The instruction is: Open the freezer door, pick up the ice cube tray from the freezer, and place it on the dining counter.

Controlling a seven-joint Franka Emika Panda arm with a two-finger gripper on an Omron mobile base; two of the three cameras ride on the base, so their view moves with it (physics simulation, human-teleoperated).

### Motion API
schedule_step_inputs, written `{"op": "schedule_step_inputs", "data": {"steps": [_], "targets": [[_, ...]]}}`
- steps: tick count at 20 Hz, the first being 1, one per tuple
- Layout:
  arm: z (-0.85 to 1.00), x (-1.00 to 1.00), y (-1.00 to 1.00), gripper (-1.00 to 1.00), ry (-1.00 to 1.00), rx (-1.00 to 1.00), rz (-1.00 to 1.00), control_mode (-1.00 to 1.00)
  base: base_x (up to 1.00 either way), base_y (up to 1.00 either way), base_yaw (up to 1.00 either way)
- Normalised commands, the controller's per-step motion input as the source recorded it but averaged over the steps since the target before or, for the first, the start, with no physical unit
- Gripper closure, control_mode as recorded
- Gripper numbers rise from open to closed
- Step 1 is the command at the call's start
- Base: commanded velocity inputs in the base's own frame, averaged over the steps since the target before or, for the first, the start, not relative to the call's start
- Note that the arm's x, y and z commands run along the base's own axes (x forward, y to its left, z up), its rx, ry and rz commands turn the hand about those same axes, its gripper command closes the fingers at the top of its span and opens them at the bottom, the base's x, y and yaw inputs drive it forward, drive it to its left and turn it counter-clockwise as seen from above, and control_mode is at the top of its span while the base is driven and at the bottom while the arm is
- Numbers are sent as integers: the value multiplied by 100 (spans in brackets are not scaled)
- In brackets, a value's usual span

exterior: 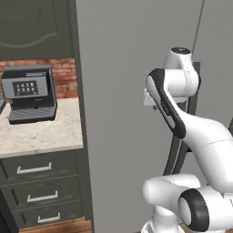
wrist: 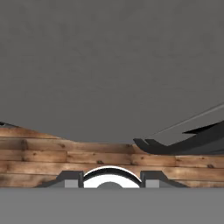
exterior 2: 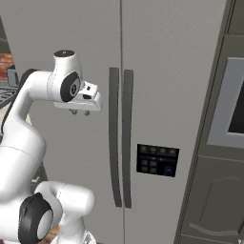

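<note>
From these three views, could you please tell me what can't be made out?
- Ice cube tray and freezer shelves: hidden behind the closed freezer door, both base views.
- Left handle: mostly hidden by the arm in the left base view.

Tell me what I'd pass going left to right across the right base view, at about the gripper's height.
Gripper → left dark bar handle on the freezer door → right bar handle → dark control panel, a little lower → grey-framed dark window at the right edge.
</note>
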Motion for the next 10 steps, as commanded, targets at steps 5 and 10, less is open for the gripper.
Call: {"op": "schedule_step_inputs", "data": {"steps": [5, 10], "targets": [[0, -30, 0, -100, 0, 0, -1, -100, 0, 0, 0], [0, -98, -11, -100, 0, 0, -12, -100, 0, 0, 0]]}}
